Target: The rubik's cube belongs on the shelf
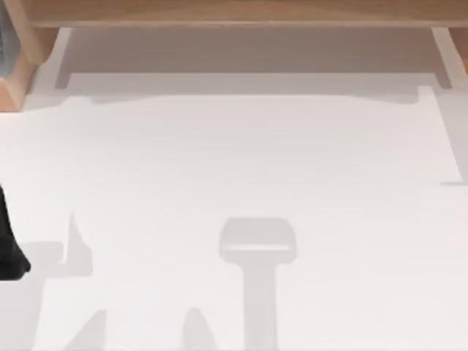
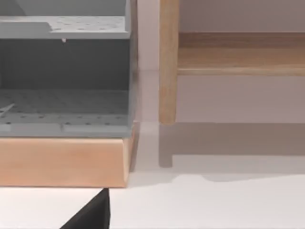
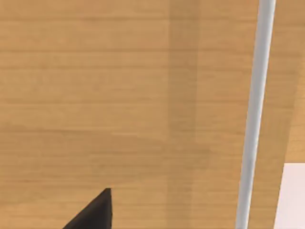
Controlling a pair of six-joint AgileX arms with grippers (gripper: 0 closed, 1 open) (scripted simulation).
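left arm (image 1: 9, 247) sits low at the table's (image 1: 234, 161) left edge, well short of the shelf (image 1: 234, 11), which runs across the far side. from the left wrist, the left gripper (image 2: 93, 214) pokes one dark tip into view, facing the shelf's left side support (image 2: 168, 62) and the grey perforated rack (image 2: 64, 62) on its wooden base just outside that support. whether that gripper is wide or narrow, i cannot tell. now the right wrist: the right gripper (image 3: 95, 212) is also just a dark tip, hanging close over broad light-brown wood grain (image 3: 95, 95), which i judge to be a surface away from the shelf, with a pale grey bar (image 3: 255, 109) crossing beside it. its grip state i cannot tell either. in front of the shelf there's a blocky arm shadow (image 1: 257, 245) on the bare table. and the rubik's cube? where it lies i cannot tell, nor which way its faces sit against either gripper. the relation that matters: only the left wrist view shows the shelf, not the right, so any set-down there reads as the left arm's job, and it wants the cube's place confirmed first.
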